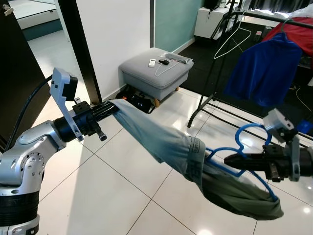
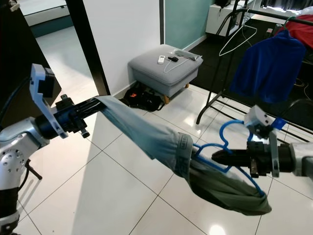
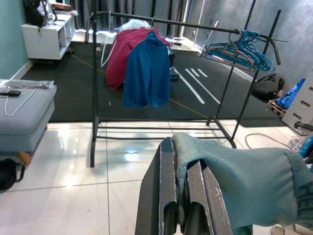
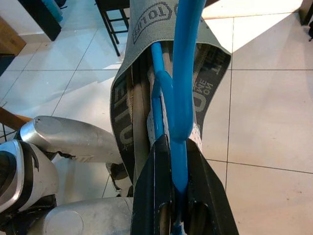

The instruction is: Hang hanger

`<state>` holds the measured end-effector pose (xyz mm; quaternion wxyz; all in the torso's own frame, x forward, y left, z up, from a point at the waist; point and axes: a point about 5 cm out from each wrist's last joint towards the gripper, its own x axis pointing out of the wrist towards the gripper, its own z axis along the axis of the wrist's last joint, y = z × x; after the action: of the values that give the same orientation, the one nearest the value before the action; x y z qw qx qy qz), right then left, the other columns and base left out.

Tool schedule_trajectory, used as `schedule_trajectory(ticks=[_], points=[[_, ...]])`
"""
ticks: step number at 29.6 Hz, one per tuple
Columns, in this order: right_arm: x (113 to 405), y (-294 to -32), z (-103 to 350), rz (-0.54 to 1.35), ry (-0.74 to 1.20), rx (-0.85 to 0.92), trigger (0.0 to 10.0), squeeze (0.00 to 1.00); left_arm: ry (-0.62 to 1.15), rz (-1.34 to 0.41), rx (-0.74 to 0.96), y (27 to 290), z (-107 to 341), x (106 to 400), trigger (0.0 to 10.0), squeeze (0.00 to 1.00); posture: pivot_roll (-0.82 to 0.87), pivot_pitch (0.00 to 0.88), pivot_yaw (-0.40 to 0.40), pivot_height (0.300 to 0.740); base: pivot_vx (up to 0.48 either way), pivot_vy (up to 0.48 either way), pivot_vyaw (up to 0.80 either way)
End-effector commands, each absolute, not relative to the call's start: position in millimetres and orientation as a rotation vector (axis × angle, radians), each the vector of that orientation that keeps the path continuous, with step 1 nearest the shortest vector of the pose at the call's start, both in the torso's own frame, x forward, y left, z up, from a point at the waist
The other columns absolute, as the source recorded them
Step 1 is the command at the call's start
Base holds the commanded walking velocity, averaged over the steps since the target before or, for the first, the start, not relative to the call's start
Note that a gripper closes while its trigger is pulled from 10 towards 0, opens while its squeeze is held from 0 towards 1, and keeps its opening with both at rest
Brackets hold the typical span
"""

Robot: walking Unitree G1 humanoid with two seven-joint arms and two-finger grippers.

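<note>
The left gripper (image 1: 111,108) is pinching the grey-green garment (image 1: 166,144), stretching it from 10 toward 4 o'clock, where the right gripper (image 1: 234,159) is clamping the blue hanger (image 1: 244,147).

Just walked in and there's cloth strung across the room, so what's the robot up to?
The robot stretches a grey-green garment between its two hands. The left hand is clamped on one end of the fabric; the right hand grips a blue plastic hanger threaded through the garment's waistband. The black clothes rack stands ahead; this garment isn't hung yet.
</note>
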<state>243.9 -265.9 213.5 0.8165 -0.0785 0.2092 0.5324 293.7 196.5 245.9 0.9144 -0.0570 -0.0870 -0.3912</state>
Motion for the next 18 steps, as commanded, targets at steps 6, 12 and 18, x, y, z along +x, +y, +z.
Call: schedule_trajectory(ticks=[6, 12, 18], points=[[244.3, -272.2, 226.1, 1.093, 0.400, -0.200, 10.0, 0.00, -0.121, -0.686, -0.109, 217.5, 227.6, 298.8, 0.0, 0.00, -0.10, 0.051, 0.003, 0.740, 0.000, 0.000, 0.00], [249.1, -270.9, 234.6, 1.079, 0.342, -0.202, 10.0, 0.00, -0.008, -0.637, -0.068, 218.2, 200.1, 301.1, 0.0, 0.00, -0.10, 0.054, 0.003, 0.740, 0.000, 0.000, 0.00], [252.1, -268.8, 239.1, 1.074, 0.311, -0.202, 10.0, 0.00, 0.032, -0.626, -0.077, 215.1, 187.4, 299.1, 0.0, 0.00, -0.10, 0.062, -0.003, 0.740, 0.000, 0.000, 0.00]])
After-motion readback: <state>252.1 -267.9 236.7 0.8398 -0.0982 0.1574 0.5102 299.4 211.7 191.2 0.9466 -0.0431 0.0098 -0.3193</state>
